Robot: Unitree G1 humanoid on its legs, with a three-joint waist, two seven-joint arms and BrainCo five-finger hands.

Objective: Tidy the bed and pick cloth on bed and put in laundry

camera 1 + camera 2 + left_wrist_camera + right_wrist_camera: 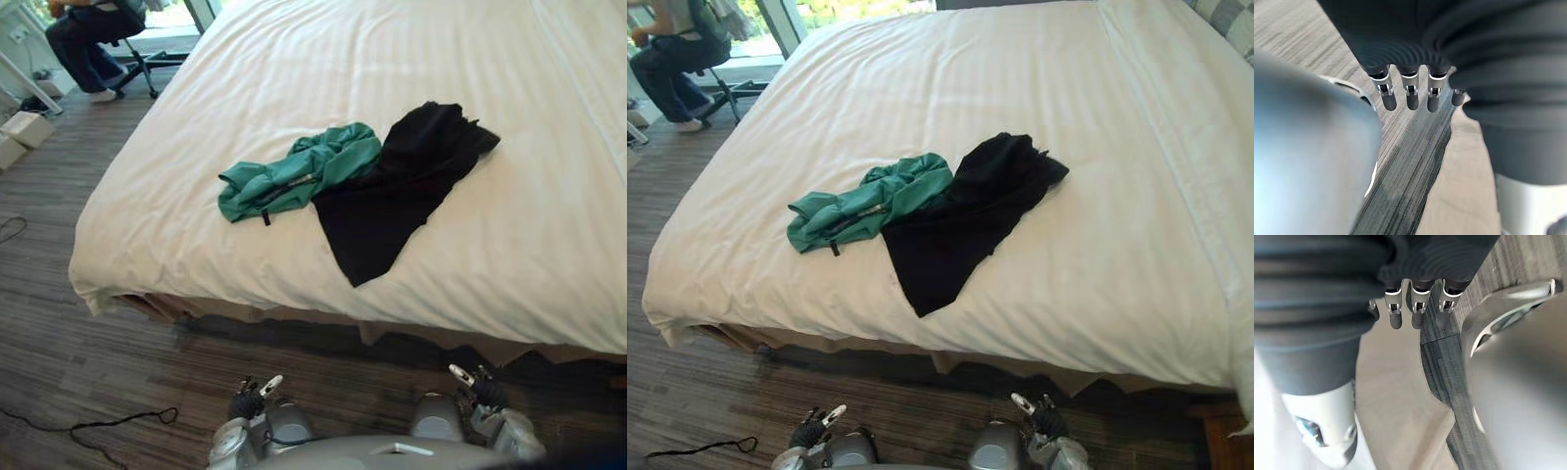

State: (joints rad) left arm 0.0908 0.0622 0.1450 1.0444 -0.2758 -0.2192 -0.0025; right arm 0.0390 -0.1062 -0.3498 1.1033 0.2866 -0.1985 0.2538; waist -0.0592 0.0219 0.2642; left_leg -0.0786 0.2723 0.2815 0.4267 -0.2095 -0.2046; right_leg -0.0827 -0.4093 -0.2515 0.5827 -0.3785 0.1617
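The left hand [1408, 93] and right hand [1418, 308] hang with fingers straight and loose, holding nothing, above the wooden floor [59, 362] beside the bed [294, 69]. A crumpled green cloth [299, 171] lies on the sheet, touching a black cloth [402, 186]. A person [83, 34] sits beyond the bed's far corner

Dark wood-plank floor [59, 333]; person [78, 44] in dark trousers sits on a wheeled office chair [137, 64] at the floor's far left corner, by a bright window [852, 8]; two white boxes [27, 128] side by side at the floor's left edge, nearer than the chair
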